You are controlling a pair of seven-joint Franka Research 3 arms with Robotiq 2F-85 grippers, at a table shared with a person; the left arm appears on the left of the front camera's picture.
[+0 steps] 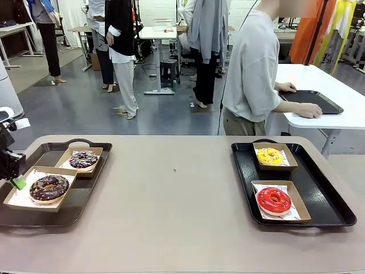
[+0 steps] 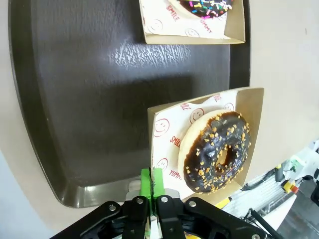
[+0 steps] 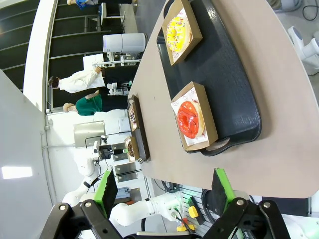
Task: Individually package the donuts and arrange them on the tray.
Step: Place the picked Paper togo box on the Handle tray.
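The left hand [image 2: 154, 185] hangs low at the far left edge of the scene with its green-padded fingers pressed together, while the right hand [image 3: 163, 186] is raised high on the right, its two fingers spread wide apart, gripping nothing.

Grey floor [image 1: 68, 108], white tables [image 1: 319, 80], a black stool [image 1: 170, 69] behind
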